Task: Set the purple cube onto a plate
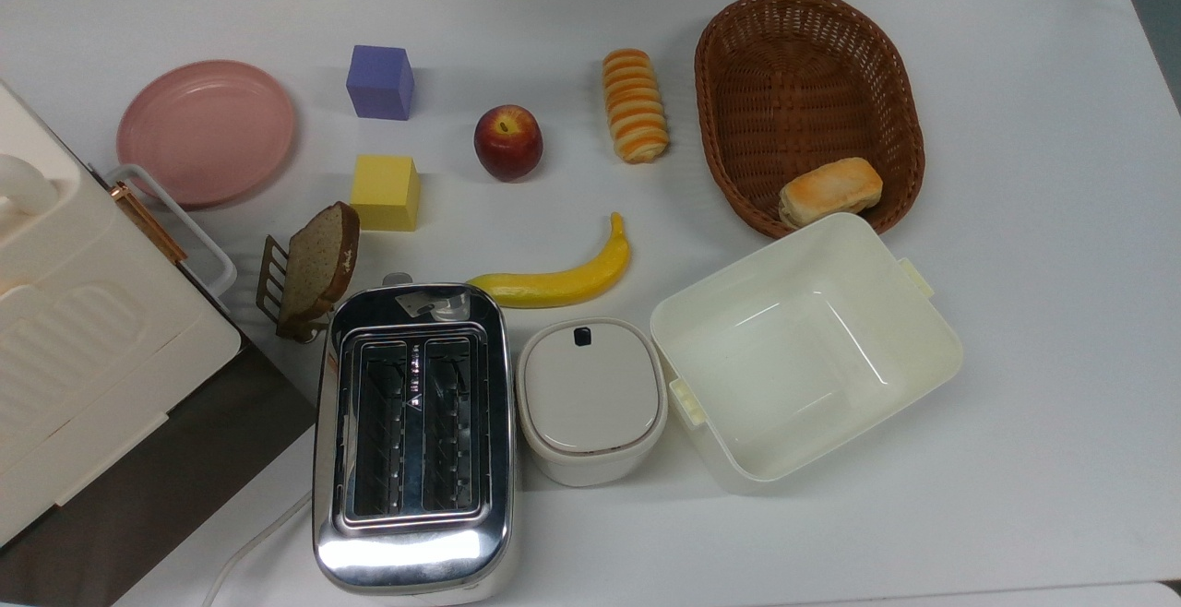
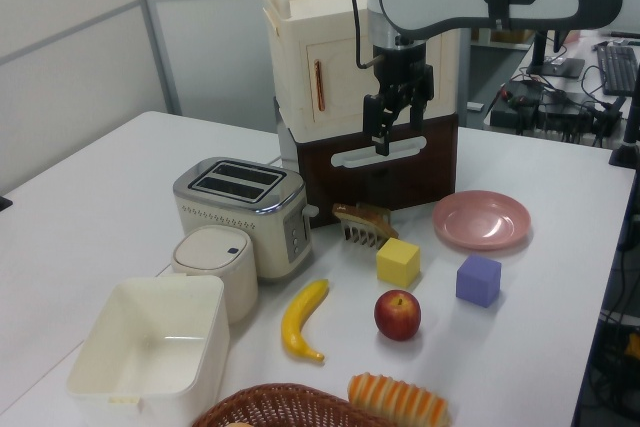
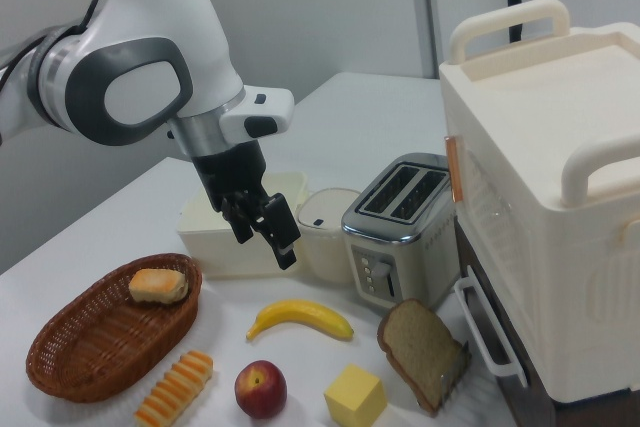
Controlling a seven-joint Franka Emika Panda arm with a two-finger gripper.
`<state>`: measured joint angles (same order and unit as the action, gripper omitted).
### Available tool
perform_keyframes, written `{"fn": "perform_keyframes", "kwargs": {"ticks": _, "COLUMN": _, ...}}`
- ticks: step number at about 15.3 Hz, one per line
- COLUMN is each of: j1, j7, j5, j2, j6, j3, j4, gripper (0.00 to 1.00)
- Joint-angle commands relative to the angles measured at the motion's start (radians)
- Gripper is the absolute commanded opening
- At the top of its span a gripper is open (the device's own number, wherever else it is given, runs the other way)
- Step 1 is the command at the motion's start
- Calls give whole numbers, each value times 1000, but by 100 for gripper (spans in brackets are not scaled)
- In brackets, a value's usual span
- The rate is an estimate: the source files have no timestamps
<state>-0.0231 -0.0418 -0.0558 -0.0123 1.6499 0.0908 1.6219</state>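
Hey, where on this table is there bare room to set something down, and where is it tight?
Bare table lies at the top view's right, past the wicker basket and white tub, and along its top edge above the purple cube. It is crowded around the toaster, lidded pot, banana and yellow cube.

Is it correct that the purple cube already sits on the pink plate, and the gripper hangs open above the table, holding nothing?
Not quite. In the top view the purple cube rests on the table beside the pink plate, to the top view's right of it, not on it. The rest holds: the gripper hangs open and empty.
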Motion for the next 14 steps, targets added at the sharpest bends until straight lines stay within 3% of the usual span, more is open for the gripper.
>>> {"fn": "perform_keyframes", "kwargs": {"ticks": 1, "j1": -35, "j7": 49, "j5": 57, "j2": 17, "j6": -28, "j3": 7, "j4": -43, "gripper": 100}}
{"fn": "perform_keyframes", "kwargs": {"ticks": 10, "j1": -46, "j7": 43, "j5": 56, "j2": 18, "j6": -35, "j3": 7, "j4": -51, "gripper": 100}}
{"fn": "perform_keyframes", "kwargs": {"ticks": 14, "j1": -47, "j7": 46, "j5": 54, "j2": 20, "j6": -96, "j3": 7, "j4": -118, "gripper": 100}}
